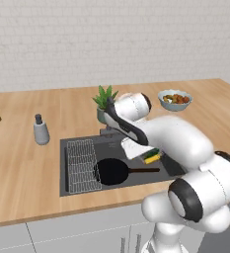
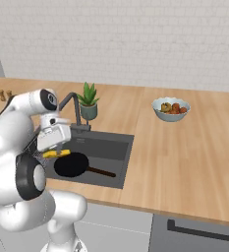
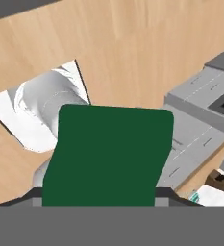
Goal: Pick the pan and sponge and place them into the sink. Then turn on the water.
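Two fingers of the gripper (image 2: 57, 150) pinch the sponge (image 1: 152, 156) above the sink's (image 1: 82, 142) right end at frame centre, its green face blocking the hand view's middle, while the pan (image 1: 111, 171) lies inside the basin beside the wire rack (image 1: 81, 165).

Green sponge (image 3: 108, 156) close up, wooden counter (image 3: 132, 48) behind.
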